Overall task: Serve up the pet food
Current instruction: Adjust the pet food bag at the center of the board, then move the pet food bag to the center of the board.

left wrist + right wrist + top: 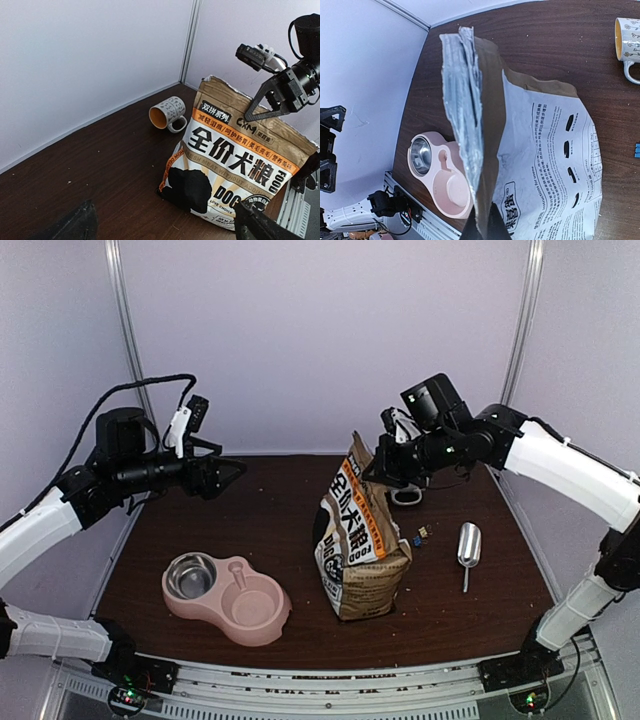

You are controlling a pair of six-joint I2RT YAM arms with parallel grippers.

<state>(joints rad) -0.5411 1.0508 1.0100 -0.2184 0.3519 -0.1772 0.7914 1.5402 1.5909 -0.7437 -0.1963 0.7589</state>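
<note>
Kraft-brown dog-food bag [362, 545] clamped at its torn top by right gripper [378, 468], fingers closed, likely steadying it upright | left gripper [235, 470] spread wide, hovering at bag's 9 o'clock, seemingly ready for the other lip | kibble unseen, presumably inside | pink double bowl [232, 575] at 8 o'clock, metal scoop [469, 543] at 3

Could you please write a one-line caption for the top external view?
Right fingers pinch the top edge of the upright kraft-brown dog-food bag; left fingers hang open, empty.
</note>
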